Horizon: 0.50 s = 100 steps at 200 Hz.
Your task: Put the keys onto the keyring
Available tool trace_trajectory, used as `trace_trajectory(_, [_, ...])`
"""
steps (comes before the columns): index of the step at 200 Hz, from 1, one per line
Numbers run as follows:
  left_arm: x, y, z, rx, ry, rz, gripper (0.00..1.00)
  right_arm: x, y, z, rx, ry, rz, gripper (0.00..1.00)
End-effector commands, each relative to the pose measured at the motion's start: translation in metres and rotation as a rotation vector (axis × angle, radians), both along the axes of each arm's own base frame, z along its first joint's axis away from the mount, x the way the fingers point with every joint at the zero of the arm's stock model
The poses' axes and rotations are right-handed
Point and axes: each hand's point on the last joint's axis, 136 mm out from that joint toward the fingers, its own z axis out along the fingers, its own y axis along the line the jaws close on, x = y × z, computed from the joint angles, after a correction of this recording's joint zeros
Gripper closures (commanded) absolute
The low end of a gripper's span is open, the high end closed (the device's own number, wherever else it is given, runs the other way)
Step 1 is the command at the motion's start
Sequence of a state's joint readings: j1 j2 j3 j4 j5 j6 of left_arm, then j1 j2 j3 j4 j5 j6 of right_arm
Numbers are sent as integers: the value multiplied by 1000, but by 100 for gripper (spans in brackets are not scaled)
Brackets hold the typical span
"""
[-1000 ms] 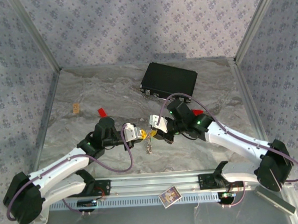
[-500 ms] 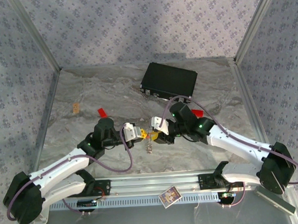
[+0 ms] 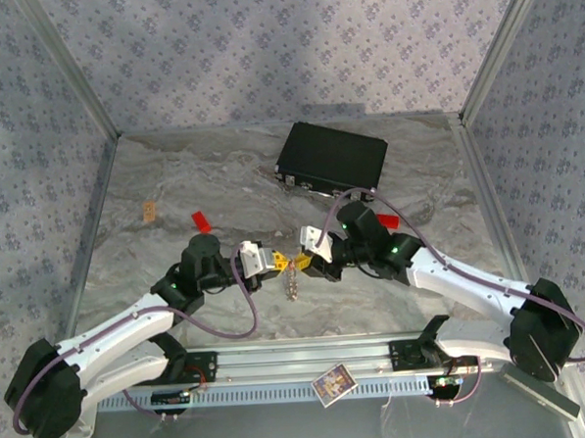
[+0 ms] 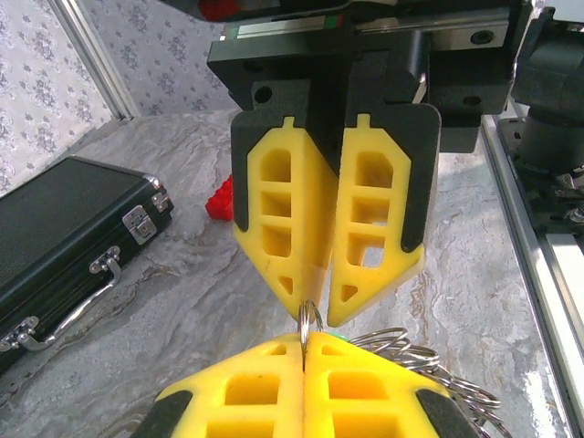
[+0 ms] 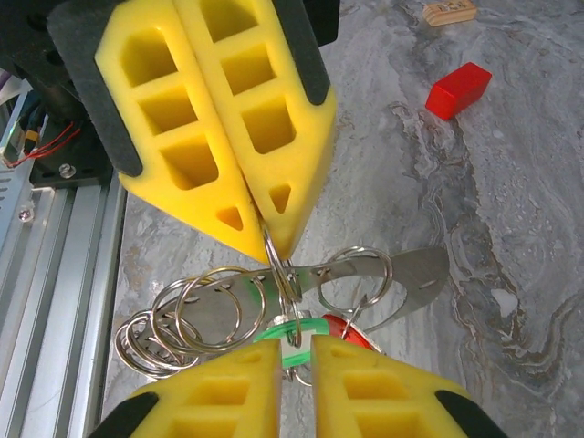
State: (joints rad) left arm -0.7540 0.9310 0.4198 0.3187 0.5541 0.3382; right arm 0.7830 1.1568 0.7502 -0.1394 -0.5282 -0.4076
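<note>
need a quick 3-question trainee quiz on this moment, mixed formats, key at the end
1. True or false: the left gripper is shut on a ring of the keyring.
2. Multiple choice: which thing lies at the far side of the table in the top view? A) black case B) blue bowl C) white mug
3. Fill in: the small block lying on the table in the right wrist view is coloured ____.

Key: 1 true; 2 A; 3 red.
</note>
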Motion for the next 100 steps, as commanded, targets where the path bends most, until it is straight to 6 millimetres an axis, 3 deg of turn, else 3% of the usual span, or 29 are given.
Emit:
trace_trajectory(1, [-5,-4,20,-66,-42,-36,100,-2,-1,6,22,-2,7,84])
trace_trajectory(51, [-5,-5,21,-65,-41,-38,100,-5,3,15,51,-3,34,82])
trace_trajectory(100, [-6,-5,22,-70,-41,-46,100,-1,3,14,55,-9,23,99])
